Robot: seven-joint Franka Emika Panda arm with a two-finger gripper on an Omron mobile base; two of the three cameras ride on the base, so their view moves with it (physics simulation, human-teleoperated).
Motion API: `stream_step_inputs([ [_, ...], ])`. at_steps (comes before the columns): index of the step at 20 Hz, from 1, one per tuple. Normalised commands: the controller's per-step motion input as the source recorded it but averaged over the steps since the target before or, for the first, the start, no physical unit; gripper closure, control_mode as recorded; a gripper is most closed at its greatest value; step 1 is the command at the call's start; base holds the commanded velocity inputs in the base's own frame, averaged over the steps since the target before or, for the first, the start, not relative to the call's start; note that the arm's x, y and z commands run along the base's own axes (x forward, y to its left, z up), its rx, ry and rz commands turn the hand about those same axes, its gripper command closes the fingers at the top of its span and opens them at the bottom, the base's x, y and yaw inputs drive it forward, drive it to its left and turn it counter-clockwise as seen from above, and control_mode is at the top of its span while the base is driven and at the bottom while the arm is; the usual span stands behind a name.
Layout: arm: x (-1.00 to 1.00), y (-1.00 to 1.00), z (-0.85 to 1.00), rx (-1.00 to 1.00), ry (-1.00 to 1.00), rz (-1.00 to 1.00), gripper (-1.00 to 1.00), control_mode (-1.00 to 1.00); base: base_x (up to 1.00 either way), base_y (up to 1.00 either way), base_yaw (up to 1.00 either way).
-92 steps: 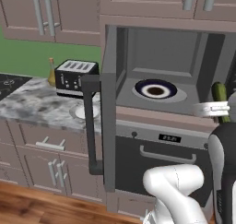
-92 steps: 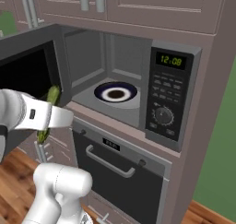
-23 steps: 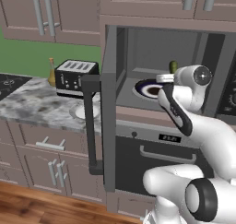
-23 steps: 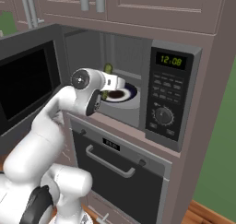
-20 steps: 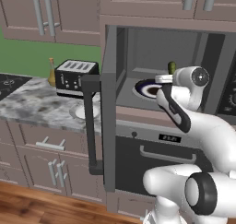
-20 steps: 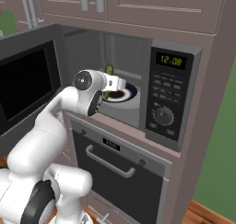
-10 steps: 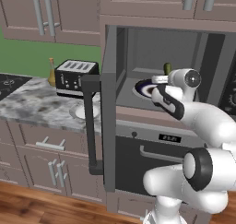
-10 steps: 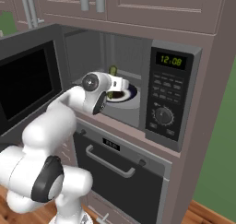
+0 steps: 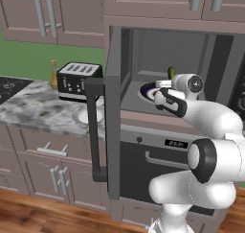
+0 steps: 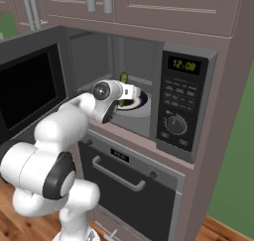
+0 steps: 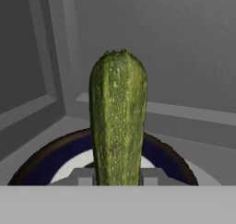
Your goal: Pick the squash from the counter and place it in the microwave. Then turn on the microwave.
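- The gripper clamps the squash upright between its fingers.
- The squash sits inside the open microwave, above the dark-rimmed plate.

The microwave stands with its door swung wide to the left; the arm reaches into the cavity, the gripper closed on the squash, which stands upright above the dark-rimmed plate; the panel's green display glows above buttons and a round knob.
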Motion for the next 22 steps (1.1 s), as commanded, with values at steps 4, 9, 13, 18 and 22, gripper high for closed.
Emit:
stream_step_inputs([
  [4,0.14,-0.07,-0.01,0.00,0.00,0.00,1.00,-1.00,0.00,0.00,0.00],
  [9,0.10,0.00,-0.18,0.00,0.00,0.00,1.00,-1.00,0.00,0.00,0.00],
  [13,0.12,0.00,-0.18,0.00,0.00,0.00,1.00,-1.00,0.00,0.00,0.00],
  [18,0.13,0.00,-0.12,0.00,0.00,0.00,1.00,-1.00,0.00,0.00,0.00],
  [22,0.10,0.00,-0.10,0.00,0.00,0.00,1.00,-1.00,0.00,0.00,0.00],
])
